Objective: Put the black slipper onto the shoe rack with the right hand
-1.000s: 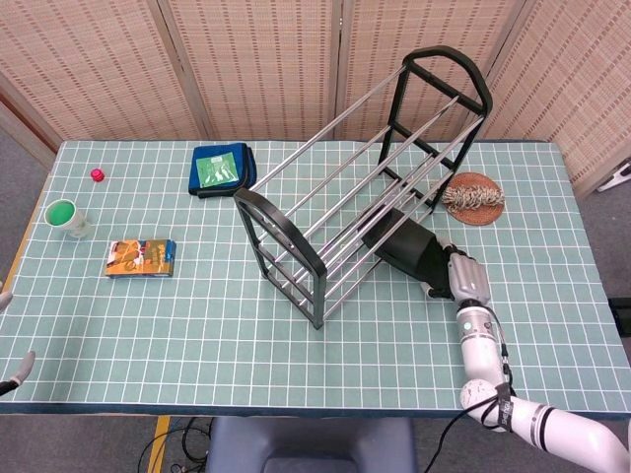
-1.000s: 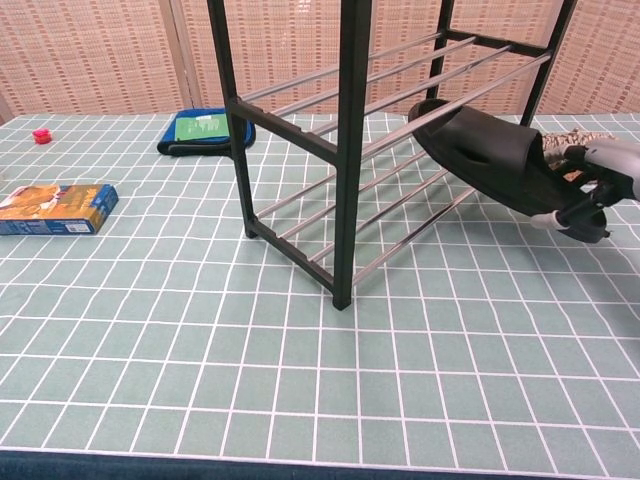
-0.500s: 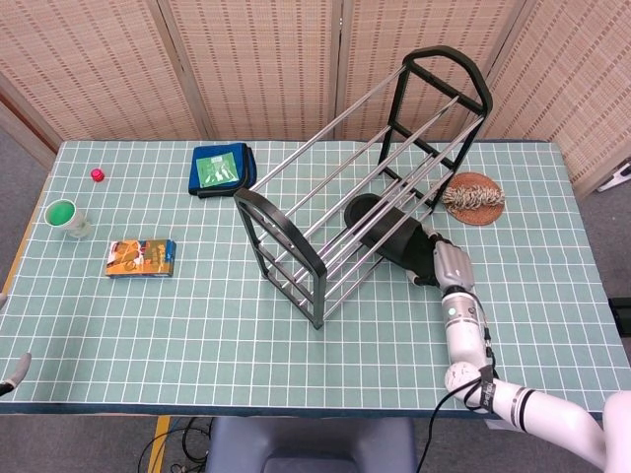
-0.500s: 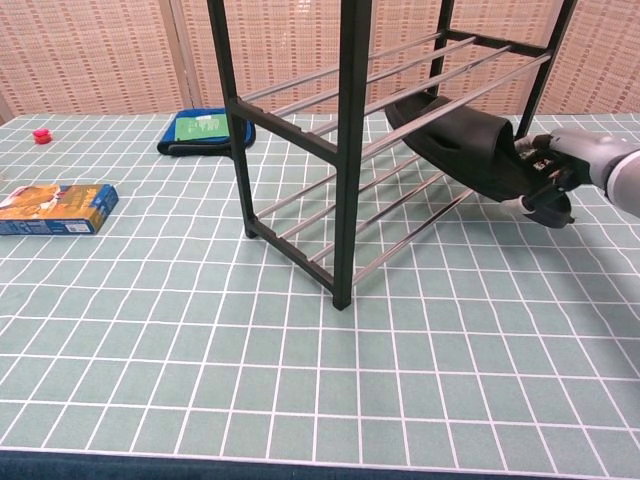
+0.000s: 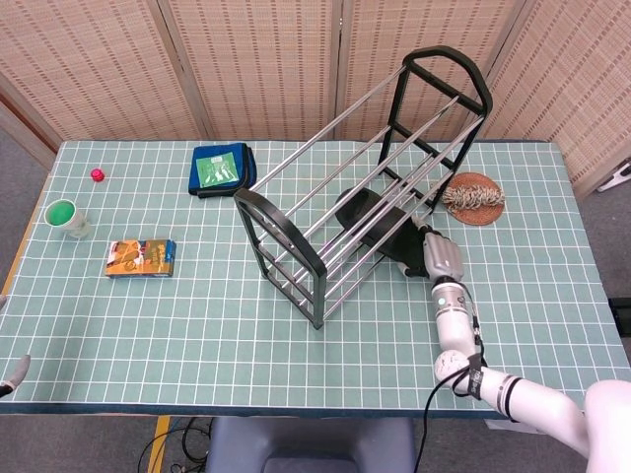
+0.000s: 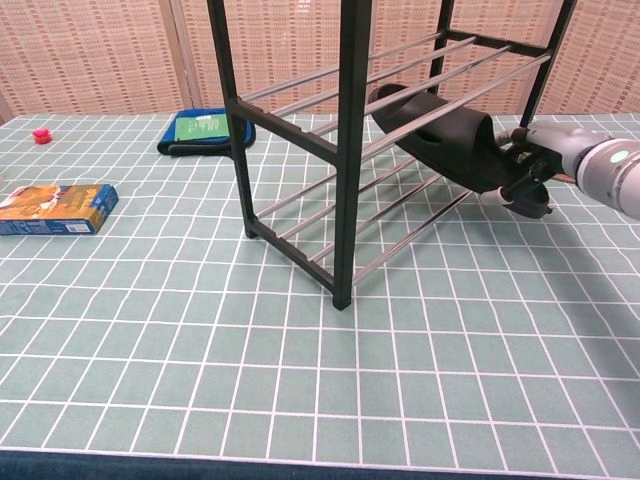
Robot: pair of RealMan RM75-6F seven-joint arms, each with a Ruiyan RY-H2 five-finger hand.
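Note:
The black slipper [image 5: 370, 223] [image 6: 437, 137] lies tilted between the silver bars of the black-framed shoe rack [image 5: 279, 229] [image 6: 350, 150], toe deep inside, heel sticking out on the right. My right hand [image 5: 437, 257] [image 6: 528, 180] grips the slipper's heel just outside the rack. In the head view my left hand [image 5: 12, 375] shows only as two spread fingertips at the left edge.
A brown woven coaster with a tan frilly object [image 5: 474, 198] lies right of the rack. A blue pouch [image 5: 220, 168], a red cap [image 5: 97, 174], a green cup [image 5: 65, 217] and an orange box [image 5: 141, 257] sit on the left half of the table.
My right hand has pushed the slipper leftward and deeper between the rack's bars; its toe now lies well inside the rack.

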